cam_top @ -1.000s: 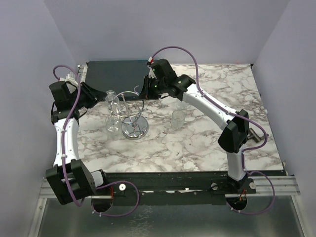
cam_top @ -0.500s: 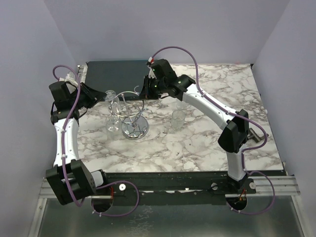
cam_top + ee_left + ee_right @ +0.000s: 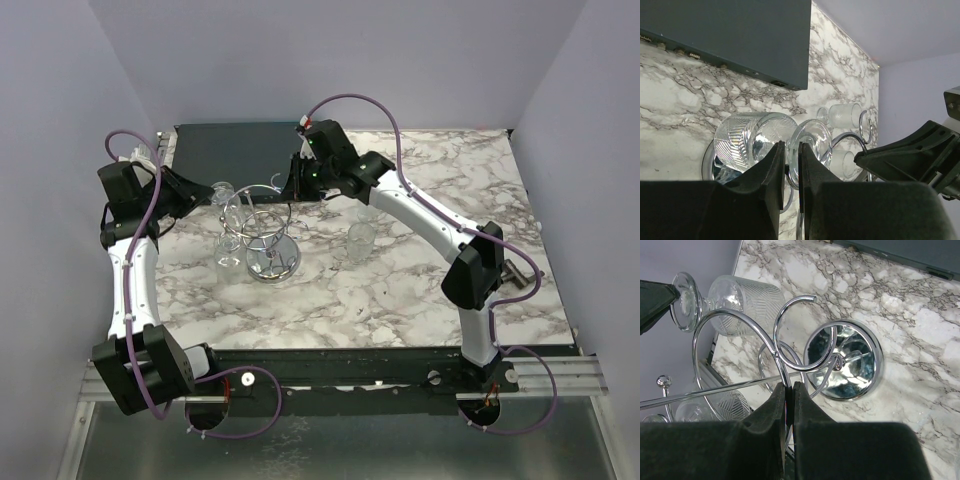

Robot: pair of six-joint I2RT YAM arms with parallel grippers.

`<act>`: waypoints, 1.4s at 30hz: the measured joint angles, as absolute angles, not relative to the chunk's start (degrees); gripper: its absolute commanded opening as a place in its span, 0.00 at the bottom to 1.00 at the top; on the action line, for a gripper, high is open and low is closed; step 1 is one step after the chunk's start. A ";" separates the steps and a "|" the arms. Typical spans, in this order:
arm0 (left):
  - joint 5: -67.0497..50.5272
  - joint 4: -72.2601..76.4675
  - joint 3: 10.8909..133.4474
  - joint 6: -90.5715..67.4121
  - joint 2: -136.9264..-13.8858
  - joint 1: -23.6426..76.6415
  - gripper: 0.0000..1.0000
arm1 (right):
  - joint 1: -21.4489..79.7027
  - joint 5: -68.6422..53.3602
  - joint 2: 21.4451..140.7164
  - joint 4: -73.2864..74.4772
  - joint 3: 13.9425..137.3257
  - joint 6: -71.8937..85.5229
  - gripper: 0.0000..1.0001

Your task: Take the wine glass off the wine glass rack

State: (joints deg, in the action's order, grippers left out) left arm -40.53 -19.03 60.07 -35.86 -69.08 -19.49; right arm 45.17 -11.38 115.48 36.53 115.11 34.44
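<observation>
Left gripper (image 3: pixel 788 165): jaws pinched on the rim of the wine glass's foot, at the wine glass rack's (image 3: pixel 860 375) outer loops. Right gripper (image 3: pixel 788 395): jaws clamped on a chrome wire arm. Glass likely light, slick, brittle. Marbled surface (image 3: pixel 890 300) below.

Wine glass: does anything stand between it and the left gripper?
Nothing visible does. The left gripper is at the wine glass, its fingers on either side of the foot's rim.
</observation>
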 measured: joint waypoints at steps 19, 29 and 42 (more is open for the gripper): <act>-35.33 -18.98 60.64 -37.17 -68.71 -19.92 0.49 | 46.19 -6.98 120.79 43.38 125.78 28.40 0.00; -34.85 -19.51 61.28 -37.67 -68.34 -19.92 0.55 | 46.24 -6.61 121.54 43.24 126.76 22.02 0.01; -34.89 -21.26 61.30 -38.37 -68.49 -19.92 0.55 | 46.22 -5.08 125.75 40.51 132.07 10.11 0.01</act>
State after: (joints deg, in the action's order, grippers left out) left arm -34.89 -21.26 61.30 -38.37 -68.49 -19.92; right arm 46.22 -5.08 125.75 40.51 132.07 10.11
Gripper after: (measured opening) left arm 0.550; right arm 0.070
